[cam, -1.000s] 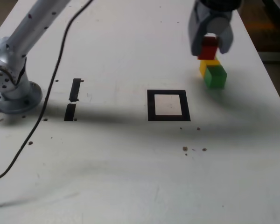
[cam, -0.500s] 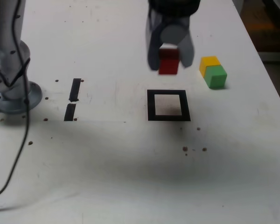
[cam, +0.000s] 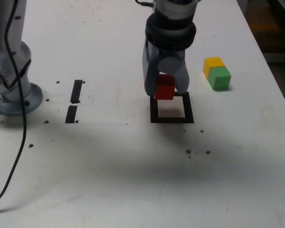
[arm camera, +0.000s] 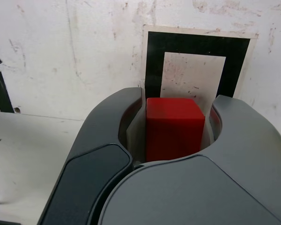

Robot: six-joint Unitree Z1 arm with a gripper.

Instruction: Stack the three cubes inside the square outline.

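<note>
Since a second ago the tool (cam: 165,90) has carried the red cube (cam: 164,87) from beside the yellow and green pair, at the upper right of the exterior view, leftward and down the frame; it now hangs over the far edge of the square outline (cam: 171,108) at frame centre, jaws clamped on the red cube. The cube looks raised off the worktop (cam: 133,166), though contact cannot be judged from this angle. The yellow cube (cam: 212,64) and green cube (cam: 220,78) sit unmoved, touching each other, right of the outline in the exterior view. The arm's base (cam: 12,90) holds the left edge, its upper links cut off by the frame top. In the wrist view the red cube (arm camera: 174,127) fills the gap between the jaws, its lower part hidden by the tool body; the square outline (arm camera: 196,44) lies beyond it, the near side covered. Two short tape strips (cam: 74,100) lie left of centre.
</note>
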